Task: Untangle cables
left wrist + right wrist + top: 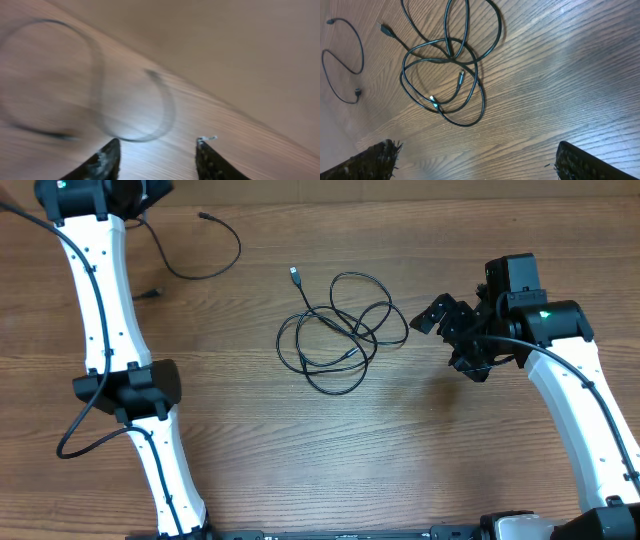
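A tangle of thin black cables (340, 330) lies in loose overlapping loops at the table's middle, with a plug end (296, 275) sticking out at the upper left. It also shows in the right wrist view (450, 55), with a silver-tipped plug (434, 100) inside the loops. A separate cable (225, 260) lies in an open curve at the upper left and also shows in the right wrist view (345, 60). My right gripper (450, 340) is open and empty just right of the tangle (475, 150). My left gripper (157, 142) is open above a blurred cable loop (165, 110).
The left arm (100, 300) runs along the table's left side, with its thick black cord (75, 435) looping beside it. The right arm (585, 410) comes from the lower right. The wooden table (400, 460) shows bare planks in front.
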